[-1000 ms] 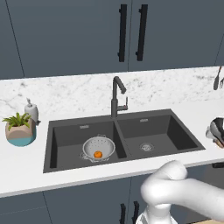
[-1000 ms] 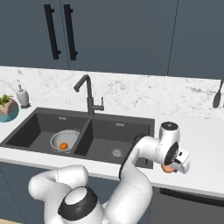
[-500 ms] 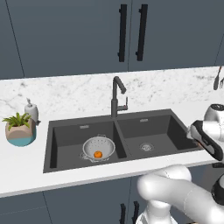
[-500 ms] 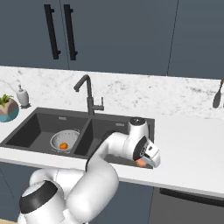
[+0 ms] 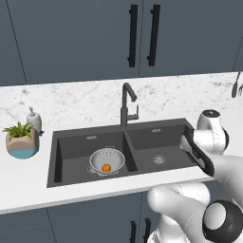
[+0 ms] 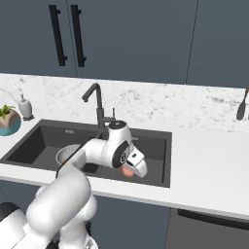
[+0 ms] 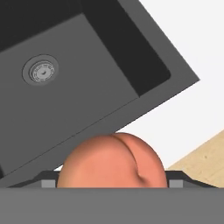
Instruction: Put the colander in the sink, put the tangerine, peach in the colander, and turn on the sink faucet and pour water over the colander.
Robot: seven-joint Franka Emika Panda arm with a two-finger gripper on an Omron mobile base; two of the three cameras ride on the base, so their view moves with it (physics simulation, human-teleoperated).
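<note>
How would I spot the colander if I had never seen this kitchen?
Find the dark double sink set in the white marble counter. In its left basin, left of the tall dark faucet, sits the colander: a round silvery bowl full of small holes, with a bright orange tangerine inside.

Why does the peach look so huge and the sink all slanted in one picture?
Hand view: the camera sits right behind the peach, so it looms large, and the hand is rolled, so the sink looks tilted. Right base view: the same peach looks small.
</note>
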